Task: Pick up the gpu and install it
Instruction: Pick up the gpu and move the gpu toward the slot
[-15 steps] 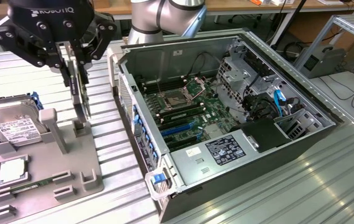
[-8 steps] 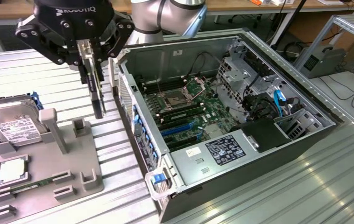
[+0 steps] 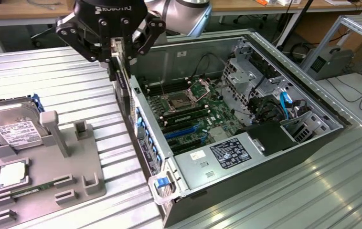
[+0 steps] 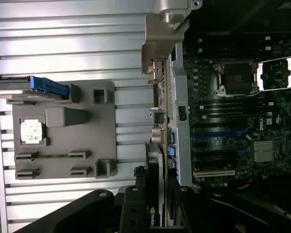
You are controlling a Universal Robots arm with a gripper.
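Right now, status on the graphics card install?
Gripper shut on graphics card, card held on edge. Card above the computer case wall, not in a slot. Case wall between it and the motherboard.

Noted ribbed bare-metal tabletop [image 3: 53, 81], dull sheen. Took grey holder tray [image 3: 79, 167] for matt plastic, though hard to confirm. Logged hard drive [image 3: 4, 114] as shiny metal under paper label [image 3: 19, 130]. Saw glossy black face on gpu [image 4: 155, 167], silver metal bracket [image 4: 161, 48].

Black gpu [image 4: 155, 170]; black pincer [image 3: 118, 53]; grey holder [image 3: 47, 167]; dark green motherboard [image 3: 197, 112]; silver hard drive [image 3: 12, 129], white label.
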